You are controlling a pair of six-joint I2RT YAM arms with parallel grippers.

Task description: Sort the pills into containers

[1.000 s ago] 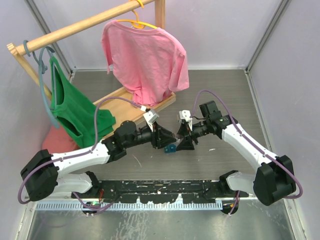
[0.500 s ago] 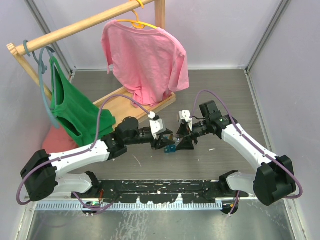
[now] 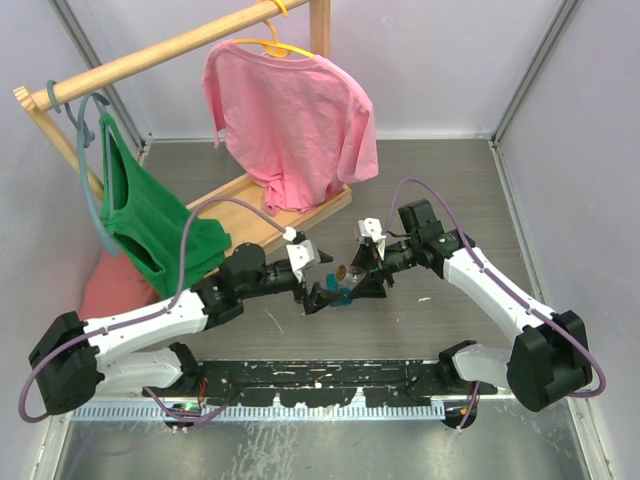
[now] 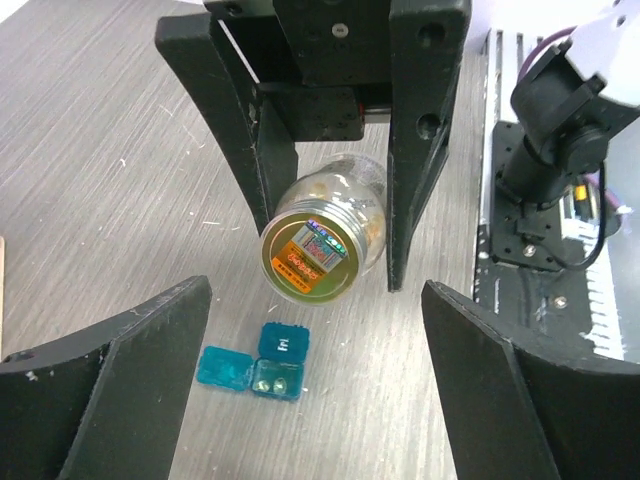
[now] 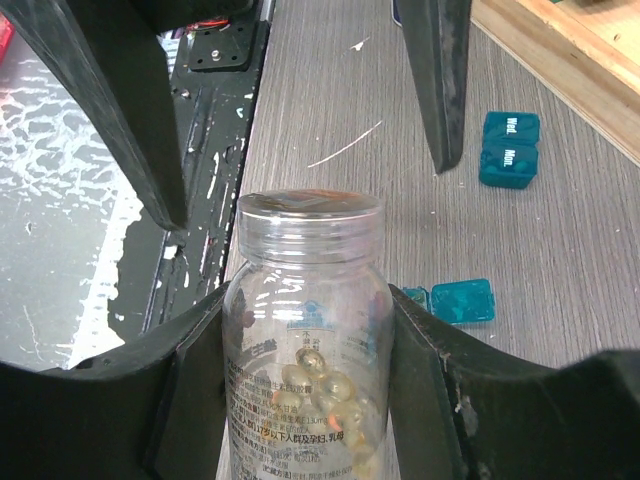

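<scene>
Top view: my grippers cover part of the boxes [image 3: 338, 297], and much of their teal shows. Right wrist view: the bottle [image 5: 308, 330] has its base cut off and its label is partly readable. A right finger hides part of the open box [image 5: 452, 301].

My right gripper [image 5: 310, 300] is clamped on the bottle, gold lid [image 4: 308, 253] facing my left gripper [image 3: 322, 278], which is spread wide and holds nothing.

Left wrist view: the open box sits on the table [image 4: 100, 150] at 7 o'clock from the lid, one flap up, pale pills [image 4: 270, 378] inside. Right wrist view: the closed box [image 5: 510, 148] shows at 3 o'clock of one right fingertip.
</scene>
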